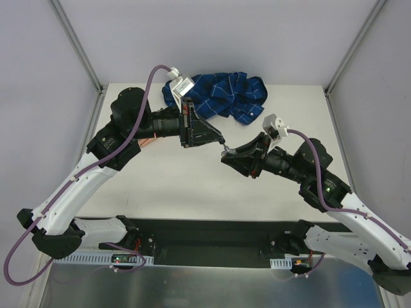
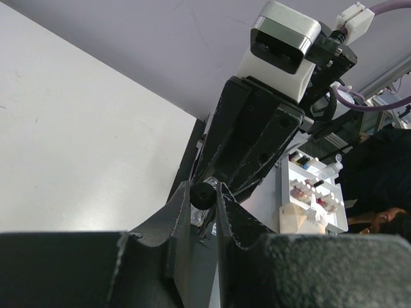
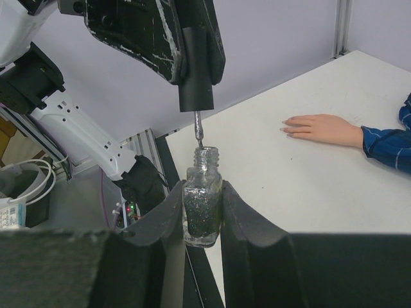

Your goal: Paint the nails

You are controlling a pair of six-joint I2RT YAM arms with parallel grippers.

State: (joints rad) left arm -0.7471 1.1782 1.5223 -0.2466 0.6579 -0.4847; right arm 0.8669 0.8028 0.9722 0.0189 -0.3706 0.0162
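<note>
My right gripper is shut on a small clear bottle of dark glitter polish, held upright above the table. My left gripper is shut on the black cap. Its brush hangs with the tip at the bottle's open mouth. In the top view the two grippers meet at mid-table, left and right. The peach dummy hand lies flat on the table and its blue checked sleeve runs off to the right. Its nails are tiny and point left.
The blue checked shirt is bunched at the table's back edge. A white rack of polish bottles stands off the table. A black rail runs along the near edge, and frame posts stand at the back corners.
</note>
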